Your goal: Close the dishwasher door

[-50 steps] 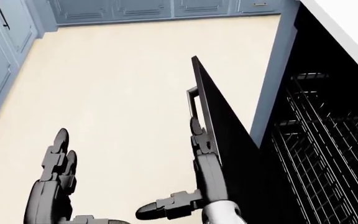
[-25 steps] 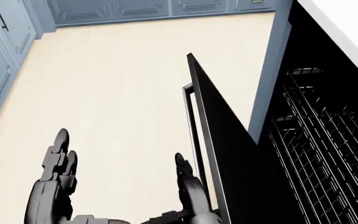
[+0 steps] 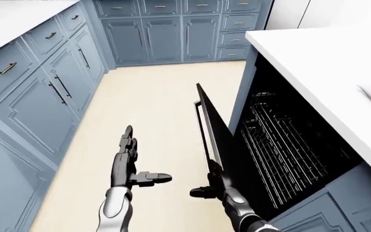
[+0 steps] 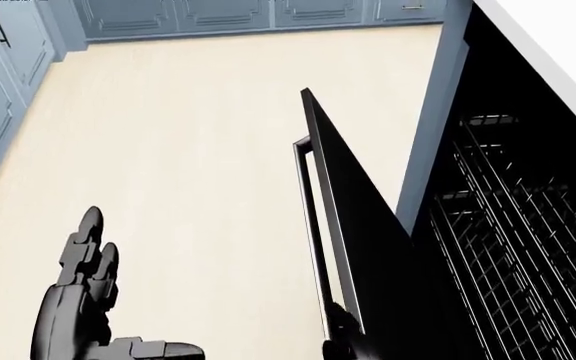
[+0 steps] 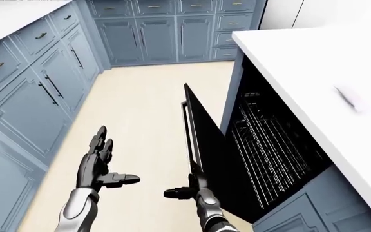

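The black dishwasher door stands partly raised, tilted, with its bar handle on the outer face toward the floor. The dishwasher cavity with wire racks is open under the white counter. My right hand is open, fingers flat against the door's outer face near its lower edge; in the head view only its tips show. My left hand is open and empty, held over the floor to the left of the door.
Blue cabinets line the left side and the top of the views. A beige floor lies between them and the dishwasher. The white counter runs along the right.
My right hand has slid down the door's outer face toward the bottom of the head view. The door stands at much the same angle. The left hand has stayed roughly still.
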